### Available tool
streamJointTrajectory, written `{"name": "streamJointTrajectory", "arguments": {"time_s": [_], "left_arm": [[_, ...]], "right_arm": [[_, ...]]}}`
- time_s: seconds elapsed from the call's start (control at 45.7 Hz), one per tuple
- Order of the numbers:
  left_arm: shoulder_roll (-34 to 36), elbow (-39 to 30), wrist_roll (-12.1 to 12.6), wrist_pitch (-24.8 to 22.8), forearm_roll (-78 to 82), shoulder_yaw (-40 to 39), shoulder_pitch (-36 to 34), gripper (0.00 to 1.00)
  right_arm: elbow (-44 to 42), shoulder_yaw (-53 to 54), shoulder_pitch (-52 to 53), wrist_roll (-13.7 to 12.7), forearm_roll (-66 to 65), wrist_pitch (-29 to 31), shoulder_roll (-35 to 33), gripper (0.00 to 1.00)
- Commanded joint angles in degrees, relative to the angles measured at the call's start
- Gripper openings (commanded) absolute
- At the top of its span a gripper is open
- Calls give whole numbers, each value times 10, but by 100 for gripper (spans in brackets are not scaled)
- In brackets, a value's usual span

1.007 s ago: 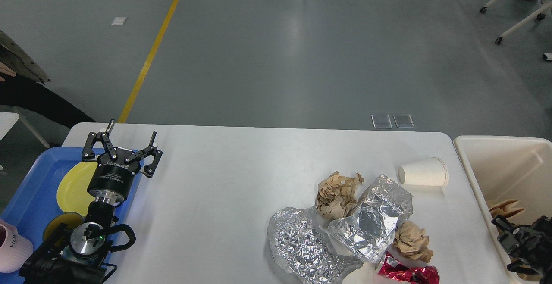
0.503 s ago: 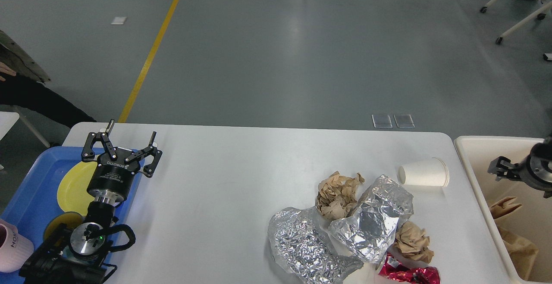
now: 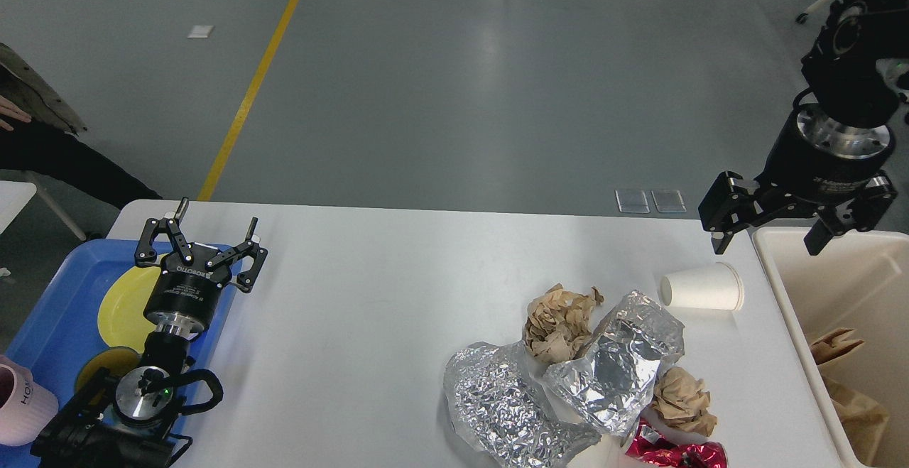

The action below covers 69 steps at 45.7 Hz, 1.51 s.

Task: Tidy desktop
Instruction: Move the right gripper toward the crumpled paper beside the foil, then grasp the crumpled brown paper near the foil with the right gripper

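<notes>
Left gripper [image 3: 214, 221] spread, empty, over counter [image 3: 369, 297] edge. Right gripper [image 3: 769, 242] spread, empty, above paper cup [image 3: 701, 287].

The red wrapper [image 3: 675, 450] is cut off by the bottom edge and partly tucked under the foil [image 3: 611, 368], so its full shape cannot be told. The lower foil sheet [image 3: 504, 411] also runs to the bottom edge. The bin [image 3: 802, 290] is cut by the right and bottom edges; the brown bag [image 3: 848, 390] inside it shows only in part. The pink cup [image 3: 21, 404] is clipped at the left edge, its lettering readable only as "HO". The left arm's base [image 3: 99, 436] hides part of the tray [image 3: 50, 312] and of a dark yellow-rimmed dish [image 3: 103, 368]. A person [image 3: 35, 134] at the left edge shows only sleeve and fingertips.
</notes>
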Motion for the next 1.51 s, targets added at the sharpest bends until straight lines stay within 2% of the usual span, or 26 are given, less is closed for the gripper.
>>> {"name": "streamJointTrajectory", "arguments": {"time_s": [0.0, 0.153, 0.241, 0.416, 0.547, 0.744, 0.919, 1.116, 1.204, 1.489], "left_arm": [[0, 0, 0, 0, 0, 0, 0, 97], [0, 0, 0, 0, -1, 0, 0, 97], [0, 0, 0, 0, 0, 0, 0, 97], [0, 0, 0, 0, -1, 0, 0, 97], [0, 0, 0, 0, -1, 0, 0, 97], [0, 0, 0, 0, 0, 0, 0, 97], [0, 0, 0, 0, 0, 0, 0, 97], [0, 0, 0, 0, 0, 0, 0, 97], [0, 0, 0, 0, 0, 0, 0, 97], [0, 0, 0, 0, 0, 0, 0, 97]], "right_arm": [[88, 3, 89, 0, 31, -21, 4, 100], [154, 21, 133, 0, 56, -72, 17, 100], [154, 20, 128, 1, 56, -96, 22, 100], [151, 19, 80, 0, 56, -107, 21, 100], [148, 19, -13, 0, 55, -164, 18, 99], [125, 23, -187, 1, 49, -318, 18, 99], [61, 27, -316, 1, 53, -405, 26, 99], [-28, 43, -436, 1, 58, -427, 31, 99], [-61, 44, -477, 1, 62, -438, 57, 99], [-90, 44, -502, 2, 106, -449, 73, 99]]}}
